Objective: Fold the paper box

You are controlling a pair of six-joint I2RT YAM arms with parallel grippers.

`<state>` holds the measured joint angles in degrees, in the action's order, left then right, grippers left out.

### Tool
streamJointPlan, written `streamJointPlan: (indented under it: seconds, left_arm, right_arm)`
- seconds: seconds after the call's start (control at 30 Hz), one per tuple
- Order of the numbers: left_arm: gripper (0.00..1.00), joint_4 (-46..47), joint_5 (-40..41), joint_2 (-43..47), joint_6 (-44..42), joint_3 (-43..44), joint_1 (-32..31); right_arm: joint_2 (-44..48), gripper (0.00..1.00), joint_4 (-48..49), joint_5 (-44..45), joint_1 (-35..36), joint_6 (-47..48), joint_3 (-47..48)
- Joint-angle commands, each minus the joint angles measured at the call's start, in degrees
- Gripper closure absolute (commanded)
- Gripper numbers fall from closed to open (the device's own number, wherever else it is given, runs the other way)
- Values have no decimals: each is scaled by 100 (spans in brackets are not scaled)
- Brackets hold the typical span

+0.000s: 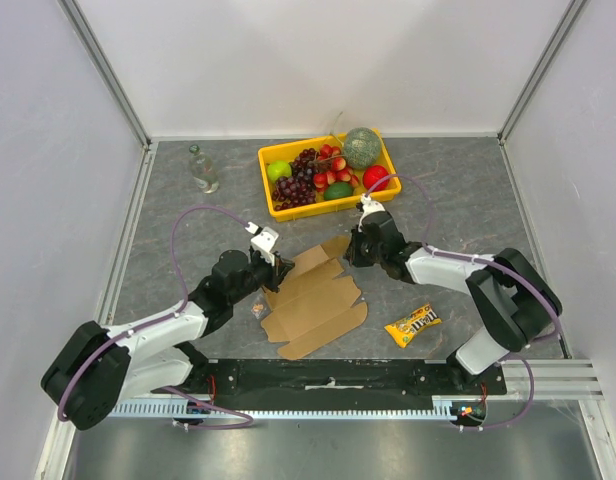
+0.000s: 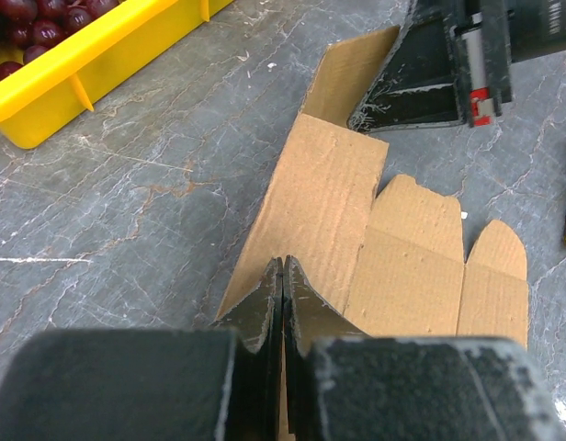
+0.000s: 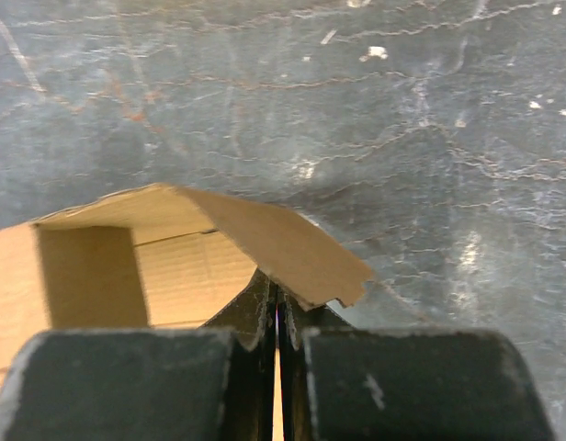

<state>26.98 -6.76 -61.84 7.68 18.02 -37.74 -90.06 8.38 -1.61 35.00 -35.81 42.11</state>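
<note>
Paper box (image 1: 313, 300), die-cut brown sheet: left gripper (image 2: 282, 268) fingers were pinched on its edge; right gripper (image 3: 276, 287) fingers clamped its raised flap.

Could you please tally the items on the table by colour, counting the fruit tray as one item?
Yellow: 2 (yellow plastic fruit tray, small yellow candy packet)
Brown: 1 (flat brown cardboard paper box)
Clear: 1 (clear bottle)
Total: 4
A tiny scrap beside the cardboard is too small to identify and is not counted.
</note>
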Motion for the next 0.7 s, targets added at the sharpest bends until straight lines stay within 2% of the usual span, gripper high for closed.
streamJointPlan:
  seconds: [0.0, 0.3, 0.67]
  left_arm:
    - [98, 79, -132, -91, 119, 44, -41]
    - [98, 88, -159, -170, 119, 70, -41]
    - [98, 97, -167, -197, 111, 88, -50]
  right_arm:
    - [-345, 100, -443, 529, -20, 399, 342]
    - [-530, 100, -495, 662, -20, 584, 351]
    - [-670, 100, -381, -497, -20, 830, 395]
